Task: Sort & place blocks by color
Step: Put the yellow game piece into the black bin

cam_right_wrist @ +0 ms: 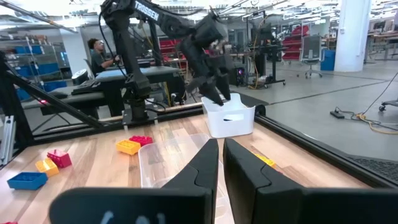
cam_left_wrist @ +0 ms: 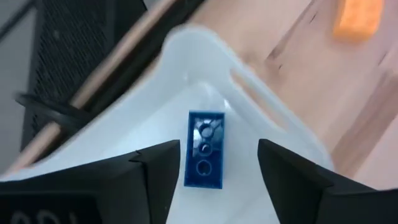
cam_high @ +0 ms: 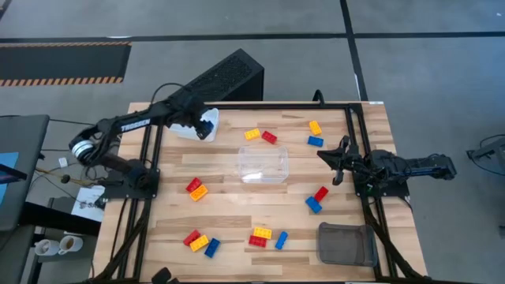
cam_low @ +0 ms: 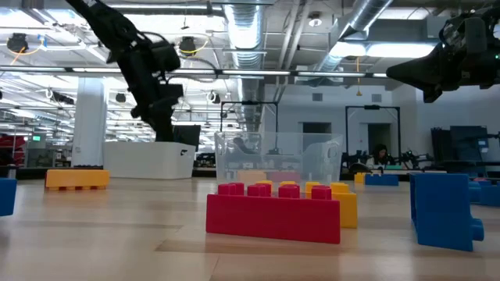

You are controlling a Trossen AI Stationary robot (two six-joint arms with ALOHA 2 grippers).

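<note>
Your left fingers (cam_high: 207, 125) hang over the white tray (cam_high: 197, 126) at about ten o'clock on the desk (cam_high: 237, 229), spread apart with nothing between them. In the left wrist view a blue block (cam_left_wrist: 204, 149) lies flat on the white tray's floor, between the two fingers and clear of both.

Your right fingers (cam_high: 330, 160) wait at three o'clock, above the desk's right side, pressed together and holding nothing; the right wrist view shows them nearly touching.

The clear tray (cam_high: 263, 164) sits at the centre of the desk, and the grey tray (cam_high: 346, 243) lies at five o'clock near the front right corner.

The other blocks are scattered around the clear tray:
- At twelve o'clock, a yellow block (cam_high: 252, 134) and a red block (cam_high: 269, 137) lie just beside each other.
- At one o'clock, a second yellow block (cam_high: 315, 127) sits just above a blue one (cam_high: 316, 141).
- At nine o'clock, a red and orange pair (cam_high: 195, 188) touch.
- At four o'clock, a red and blue pair (cam_high: 317, 199) lie together.
- At seven o'clock, near the front edge, a red, yellow and blue group (cam_high: 200, 242) lies in a row.
- At six o'clock, a red block (cam_high: 258, 241) with a yellow one just behind it sits next to a blue block (cam_high: 282, 240).
</note>
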